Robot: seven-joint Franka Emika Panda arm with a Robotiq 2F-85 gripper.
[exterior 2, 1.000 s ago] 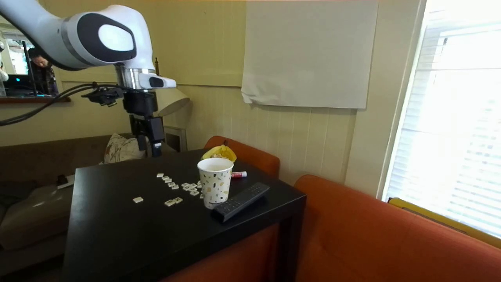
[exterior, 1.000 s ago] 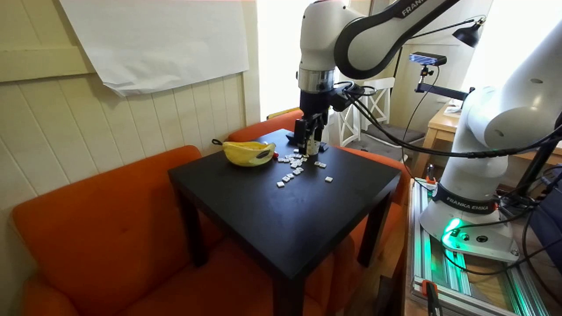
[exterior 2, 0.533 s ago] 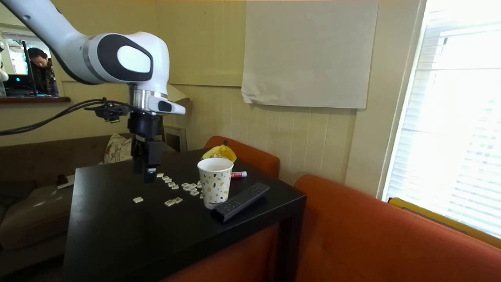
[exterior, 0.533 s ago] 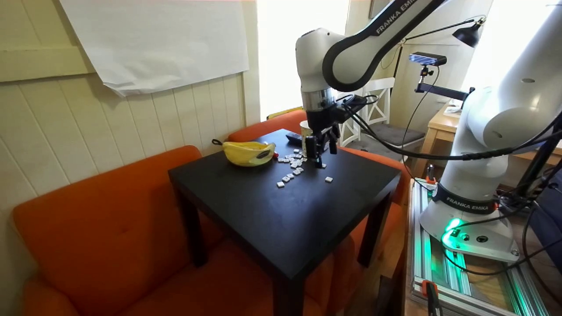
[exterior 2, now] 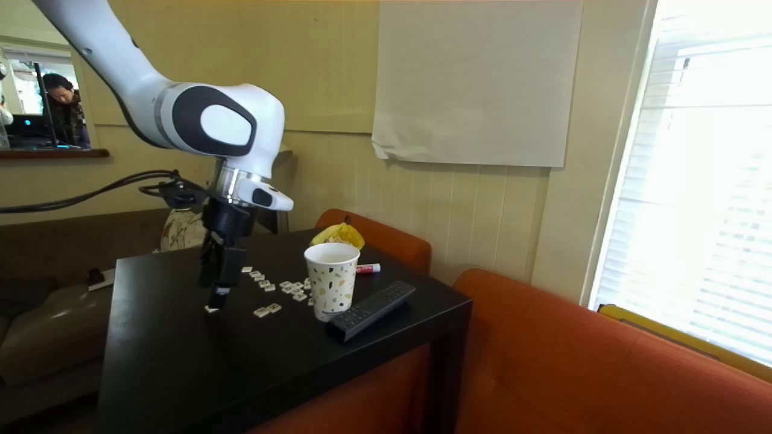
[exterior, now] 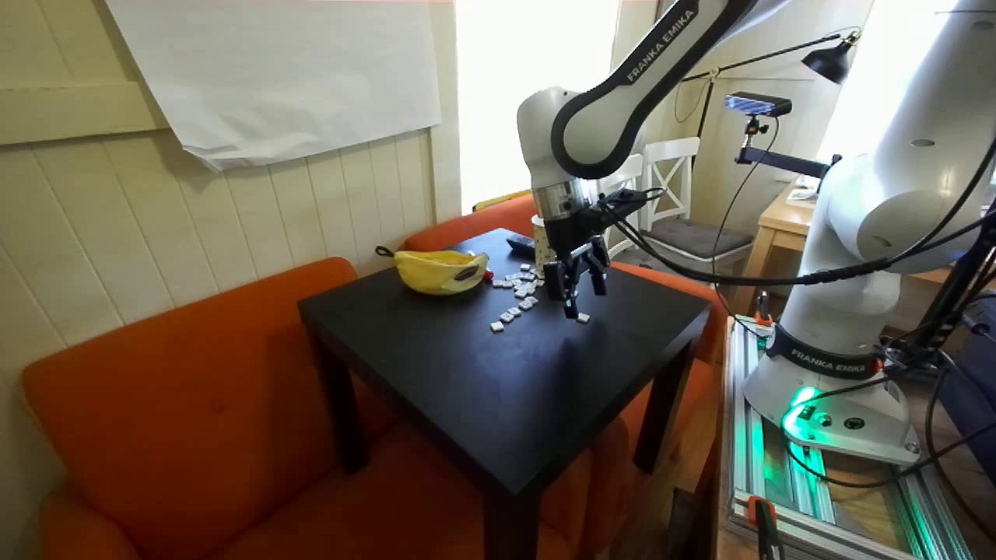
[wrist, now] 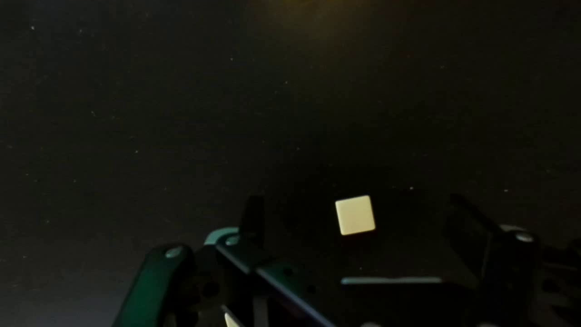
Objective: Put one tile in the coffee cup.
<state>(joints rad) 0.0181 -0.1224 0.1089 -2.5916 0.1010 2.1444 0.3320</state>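
Observation:
A lone cream tile [wrist: 356, 215] lies flat on the black table, between my spread fingers in the wrist view. The tile also shows in both exterior views [exterior: 583, 318] [exterior 2: 210, 309], partly covered by a finger in each. My gripper [wrist: 357, 222] is open and empty, pointing down and slightly tilted. It is low over the lone tile in both exterior views [exterior: 585, 300] [exterior 2: 215, 295]. The coffee cup [exterior 2: 333, 283] is a white speckled paper cup standing upright; the arm partly hides it in an exterior view [exterior: 542, 243].
Several other tiles [exterior 2: 294, 289] lie scattered near the cup, with a pair [exterior 2: 267, 310] closer to the gripper. A black remote [exterior 2: 371, 310] lies against the cup's base. A red-and-white tube [exterior 2: 368, 269] and a yellow banana-shaped bowl [exterior: 440, 272] are farther back on the black table [exterior: 467, 373].
My gripper has come down and away from the cup, to a place low over the lone tile, and has tilted slightly. The tiles and cup have not moved.

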